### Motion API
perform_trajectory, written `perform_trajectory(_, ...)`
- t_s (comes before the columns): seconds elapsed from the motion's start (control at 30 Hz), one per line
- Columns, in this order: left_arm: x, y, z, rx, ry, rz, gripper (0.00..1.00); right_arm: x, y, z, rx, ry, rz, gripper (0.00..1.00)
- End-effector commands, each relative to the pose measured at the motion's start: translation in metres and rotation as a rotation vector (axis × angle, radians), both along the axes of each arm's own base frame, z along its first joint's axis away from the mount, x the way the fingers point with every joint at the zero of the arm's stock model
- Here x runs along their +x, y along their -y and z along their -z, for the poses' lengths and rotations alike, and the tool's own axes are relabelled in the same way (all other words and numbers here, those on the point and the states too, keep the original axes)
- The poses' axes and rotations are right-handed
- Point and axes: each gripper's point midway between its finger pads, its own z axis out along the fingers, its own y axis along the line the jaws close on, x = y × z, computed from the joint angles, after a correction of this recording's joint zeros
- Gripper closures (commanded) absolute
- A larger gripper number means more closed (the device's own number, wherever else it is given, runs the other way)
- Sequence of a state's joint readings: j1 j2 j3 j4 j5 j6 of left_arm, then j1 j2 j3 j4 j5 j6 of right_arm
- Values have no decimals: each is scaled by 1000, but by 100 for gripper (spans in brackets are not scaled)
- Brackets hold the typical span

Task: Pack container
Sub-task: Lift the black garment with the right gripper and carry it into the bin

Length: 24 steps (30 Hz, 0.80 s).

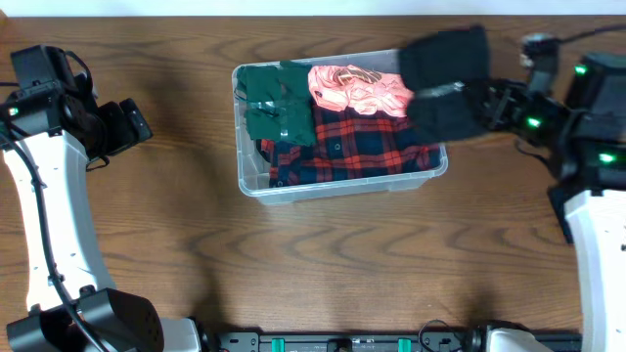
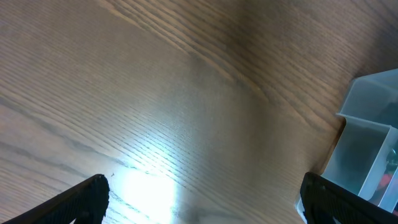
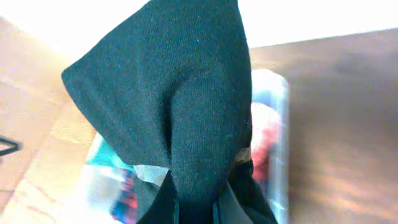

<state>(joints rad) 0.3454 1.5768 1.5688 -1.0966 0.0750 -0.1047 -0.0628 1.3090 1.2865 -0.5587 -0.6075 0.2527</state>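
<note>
Packing looks nearly done; one black knitted cloth is among the last items.
Right claw pinches it over the clear rectangular plastic container of colourful clothes; left claw hangs spread.

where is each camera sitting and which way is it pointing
Overhead: fixed above the wooden table, looking straight down at the large clear plastic rectangular container holding plaid, pink and green clothes; both arms show, left gripper open, right gripper shut on a black knit cloth.
Left wrist: on the left arm, looking down at bare table; its two black fingertips show at the lower corners.
Right wrist: on the right arm, facing the container past the hanging cloth; its fingers are mostly hidden.
Shared: all three show the container.
</note>
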Motion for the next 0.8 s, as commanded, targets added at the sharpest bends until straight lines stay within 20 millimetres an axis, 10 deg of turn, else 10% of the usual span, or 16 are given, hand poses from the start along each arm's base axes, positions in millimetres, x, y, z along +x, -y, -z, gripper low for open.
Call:
perform_trajectory(0.0, -2, -1, 5, -6, -15, -5, 2, 4, -35, -17, 43, 27, -31, 99)
perform_trajectory(0.77, -1, -1, 5, -6, -15, -5, 2, 9, -220, 43, -25, 21, -142, 99)
